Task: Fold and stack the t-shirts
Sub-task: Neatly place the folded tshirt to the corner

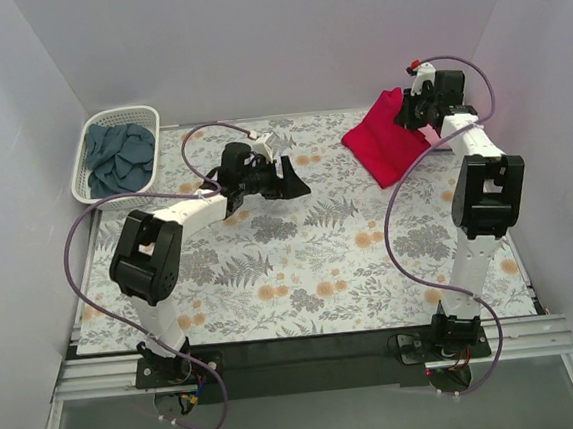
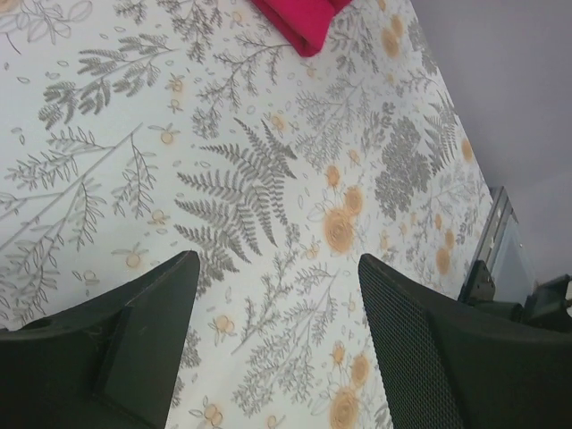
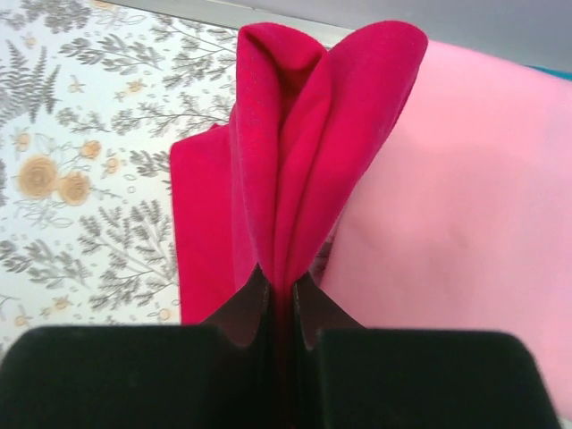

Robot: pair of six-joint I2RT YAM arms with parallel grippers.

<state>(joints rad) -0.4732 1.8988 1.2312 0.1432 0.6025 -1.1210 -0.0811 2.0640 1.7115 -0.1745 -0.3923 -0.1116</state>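
Note:
The bright red t-shirt [image 1: 383,144] lies folded at the back right of the floral cloth, one edge lifted. My right gripper [image 1: 405,114] is shut on that raised fold; in the right wrist view the jaws [image 3: 281,279] pinch bunched red cloth [image 3: 295,152]. A light pink t-shirt [image 3: 465,206] lies flat directly beside and under the red one. The dark slate-blue t-shirt [image 1: 121,159] sits crumpled in the white basket [image 1: 122,116]. My left gripper [image 1: 289,182] hovers over the middle of the cloth, open and holding nothing [image 2: 279,264]; a corner of the red t-shirt [image 2: 299,22] shows far ahead.
The grey floral cloth [image 1: 301,263] covers the table. White walls enclose the left, back and right. The basket stands in the back left corner. Purple cables loop beside both arms.

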